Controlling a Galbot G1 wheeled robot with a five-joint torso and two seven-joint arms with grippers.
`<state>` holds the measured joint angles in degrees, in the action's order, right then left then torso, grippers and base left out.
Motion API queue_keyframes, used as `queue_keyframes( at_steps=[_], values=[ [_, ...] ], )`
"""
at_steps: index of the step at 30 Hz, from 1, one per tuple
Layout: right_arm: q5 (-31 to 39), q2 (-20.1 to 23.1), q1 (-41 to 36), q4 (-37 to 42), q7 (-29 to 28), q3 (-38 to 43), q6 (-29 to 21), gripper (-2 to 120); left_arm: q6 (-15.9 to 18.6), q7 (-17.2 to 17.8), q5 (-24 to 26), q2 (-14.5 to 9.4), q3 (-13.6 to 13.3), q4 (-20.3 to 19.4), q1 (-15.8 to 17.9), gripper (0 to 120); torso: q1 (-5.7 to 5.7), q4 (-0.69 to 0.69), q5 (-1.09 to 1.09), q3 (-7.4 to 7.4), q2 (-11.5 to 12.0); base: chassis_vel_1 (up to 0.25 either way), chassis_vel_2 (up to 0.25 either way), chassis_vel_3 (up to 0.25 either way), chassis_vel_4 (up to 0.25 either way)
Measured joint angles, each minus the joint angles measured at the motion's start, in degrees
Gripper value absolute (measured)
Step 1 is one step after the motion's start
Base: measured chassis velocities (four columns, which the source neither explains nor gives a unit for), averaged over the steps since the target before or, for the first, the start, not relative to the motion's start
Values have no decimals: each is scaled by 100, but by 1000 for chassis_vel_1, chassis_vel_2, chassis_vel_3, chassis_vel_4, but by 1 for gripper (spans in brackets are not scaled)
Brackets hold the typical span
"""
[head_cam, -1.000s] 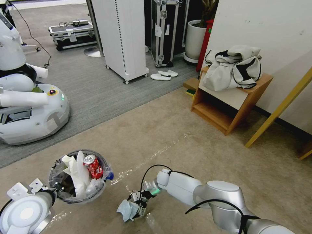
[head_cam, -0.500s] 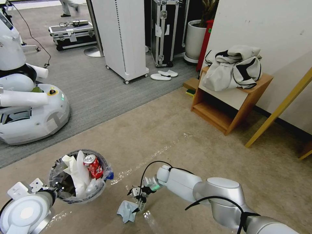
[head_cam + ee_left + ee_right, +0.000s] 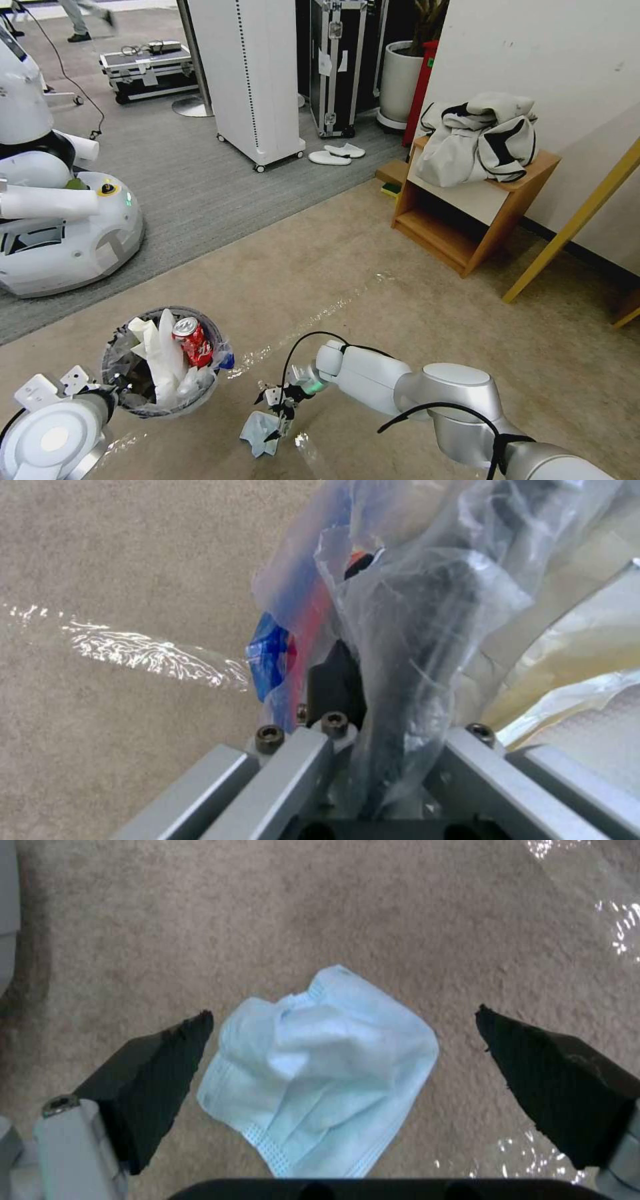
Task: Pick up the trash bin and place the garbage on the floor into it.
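The trash bin [image 3: 120, 393] hangs low over the tan carpet at the lower left, lined with a clear bag [image 3: 413, 605]. In it are a red soda can [image 3: 193, 341] and crumpled white papers [image 3: 157, 353]. My left gripper [image 3: 110, 388] is shut on the bin's near rim, pinching bag and rim between its fingers [image 3: 337, 680]. A light-blue face mask lies crumpled on the floor to the right of the bin. My right gripper [image 3: 275, 410] [image 3: 341, 1017] hovers just above the mask. It is open, with one finger on each side of the mask and neither touching it.
Another robot's white base [image 3: 67, 233] stands on the grey carpet at the left. A wooden side table [image 3: 467, 227] with a bundle of clothes [image 3: 480, 137] is at the right wall, beside a slanted yellow bar [image 3: 573, 227]. White slippers [image 3: 337, 155] lie by a white cabinet [image 3: 247, 73].
My right gripper has risen off the light-blue face mask and shifted slightly toward the bin. The mask has stayed on the floor. The bin and left arm have not moved.
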<state>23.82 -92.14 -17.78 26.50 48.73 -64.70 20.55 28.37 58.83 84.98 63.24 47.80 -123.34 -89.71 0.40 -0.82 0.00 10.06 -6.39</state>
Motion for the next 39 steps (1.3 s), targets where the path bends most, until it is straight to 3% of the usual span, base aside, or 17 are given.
queue_keyframes(
  at_steps=[39],
  values=[
    [453, 0, 173, 250, -221, -596, -284, 100, 0, -49, -140, 140, -98, 19, 34, 0, 0, 0, 0, 0, 0, 0, 0, 0, 0]
  ],
)
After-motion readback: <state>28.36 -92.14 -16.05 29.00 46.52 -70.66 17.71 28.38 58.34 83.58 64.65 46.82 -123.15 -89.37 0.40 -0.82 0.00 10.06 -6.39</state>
